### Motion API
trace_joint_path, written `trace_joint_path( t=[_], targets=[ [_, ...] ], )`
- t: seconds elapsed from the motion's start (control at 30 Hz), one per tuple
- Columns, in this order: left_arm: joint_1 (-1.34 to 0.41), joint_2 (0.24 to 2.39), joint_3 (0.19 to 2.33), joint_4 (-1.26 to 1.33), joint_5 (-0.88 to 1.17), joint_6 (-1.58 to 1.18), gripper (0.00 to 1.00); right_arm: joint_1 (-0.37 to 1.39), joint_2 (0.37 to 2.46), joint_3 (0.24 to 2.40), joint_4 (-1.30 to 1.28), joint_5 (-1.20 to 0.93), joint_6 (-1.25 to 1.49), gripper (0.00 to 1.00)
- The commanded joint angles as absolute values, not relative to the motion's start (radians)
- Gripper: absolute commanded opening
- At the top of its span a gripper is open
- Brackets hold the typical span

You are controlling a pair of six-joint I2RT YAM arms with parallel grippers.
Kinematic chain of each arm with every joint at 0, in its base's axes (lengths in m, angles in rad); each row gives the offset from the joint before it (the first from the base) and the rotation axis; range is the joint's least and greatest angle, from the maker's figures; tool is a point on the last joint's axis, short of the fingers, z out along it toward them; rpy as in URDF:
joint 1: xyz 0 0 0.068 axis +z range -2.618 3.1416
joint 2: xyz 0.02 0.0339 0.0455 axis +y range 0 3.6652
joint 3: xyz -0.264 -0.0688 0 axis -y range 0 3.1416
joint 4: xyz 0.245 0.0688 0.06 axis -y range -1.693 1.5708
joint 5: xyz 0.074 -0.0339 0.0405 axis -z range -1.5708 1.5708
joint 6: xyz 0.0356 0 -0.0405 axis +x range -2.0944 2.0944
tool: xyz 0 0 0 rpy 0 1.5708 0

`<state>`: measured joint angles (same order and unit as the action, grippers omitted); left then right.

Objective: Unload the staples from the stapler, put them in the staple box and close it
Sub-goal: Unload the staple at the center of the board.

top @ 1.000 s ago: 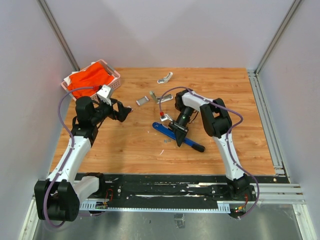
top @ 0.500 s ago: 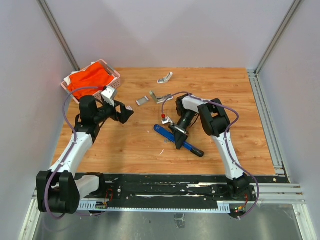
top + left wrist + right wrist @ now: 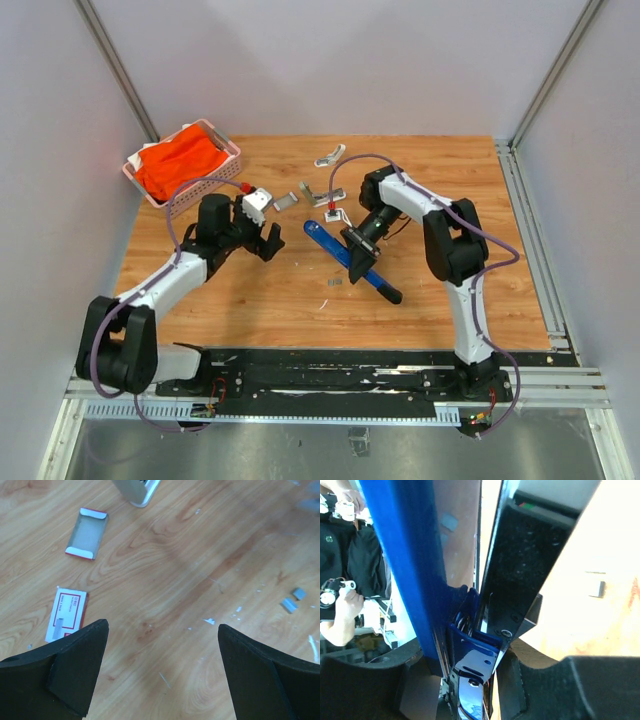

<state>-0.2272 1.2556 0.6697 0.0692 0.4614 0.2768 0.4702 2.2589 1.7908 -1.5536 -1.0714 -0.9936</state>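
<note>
Gripping the stapler (image 3: 320, 237) are the right fingers (image 3: 600, 685), while left fingers (image 3: 75, 670) gape.

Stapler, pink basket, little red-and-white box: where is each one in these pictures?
stapler (image 3: 322, 238), overhead view, on the blue body near its far end.
pink basket (image 3: 222, 172), overhead view, on its front wall.
red-and-white box (image 3: 67, 614), left wrist view, on its printed top face.

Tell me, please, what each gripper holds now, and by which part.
The right gripper is closed on the stapler, about mid-length as seen from above. The left gripper is open and holds nothing.
</note>
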Motion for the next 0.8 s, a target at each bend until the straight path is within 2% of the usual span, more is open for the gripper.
trace_joint_path(
  t=[0.0,0.3,0.63,0.77],
  targets=[
    [-0.256,1.35,0.759,0.081,0.338,0.302,0.94,0.468,2.173,1.736,-1.605,-1.174,-1.093,0.0],
    [-0.358,1.416,0.814,0.064,0.339,0.271,0.89,0.541,2.056,1.629,-1.603,-1.175,-1.186,0.0],
    [-0.45,1.403,0.82,-0.004,0.323,0.316,0.89,0.529,2.259,1.714,-1.601,-1.116,-1.039,0.0],
    [-0.451,1.397,0.812,-0.007,0.309,0.324,0.9,0.504,2.257,1.716,-1.602,-1.12,-1.013,0.0]
  ],
)
